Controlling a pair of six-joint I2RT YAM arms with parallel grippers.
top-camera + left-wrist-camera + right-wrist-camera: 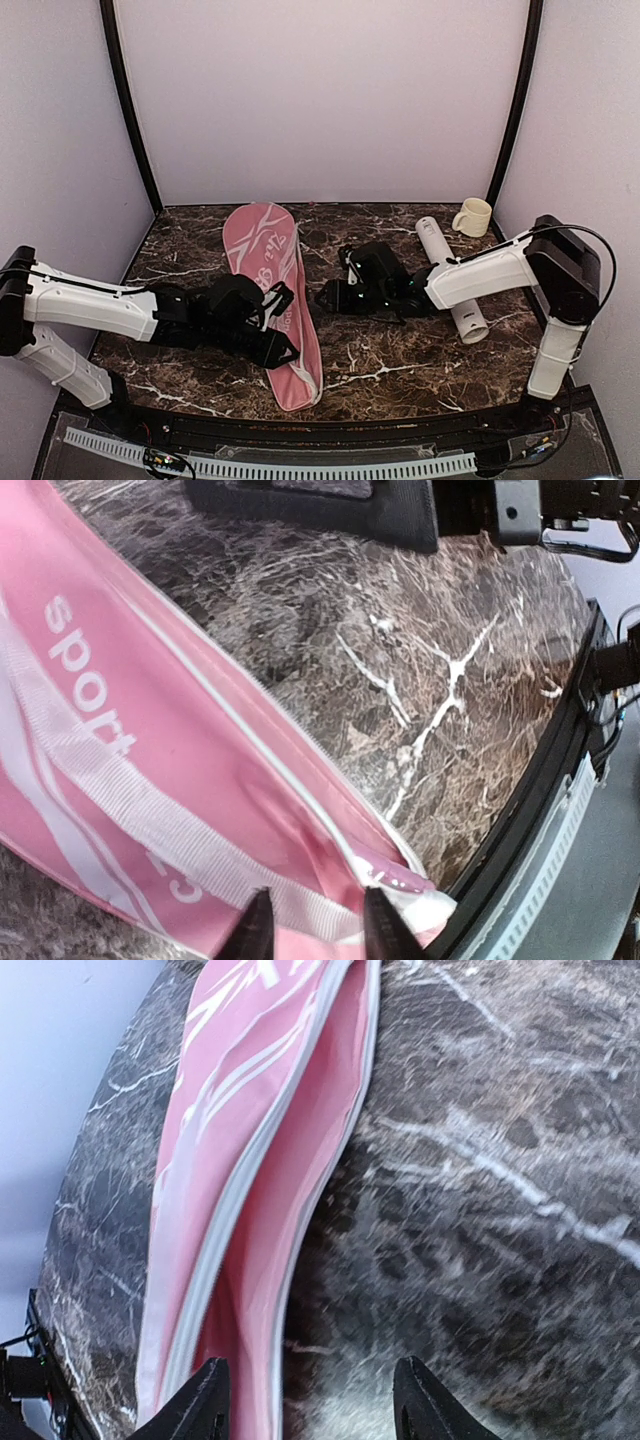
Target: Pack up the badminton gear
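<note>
left hand (318,912) parted, maybe touching slick pink cover (190,740) — right hand (310,1385) spread wide.

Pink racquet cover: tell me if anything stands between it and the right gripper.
Nothing visible does. In the right wrist view only bare marble table lies between the open right gripper and the pink racquet cover, whose white-piped edge lies close beside one finger.
</note>
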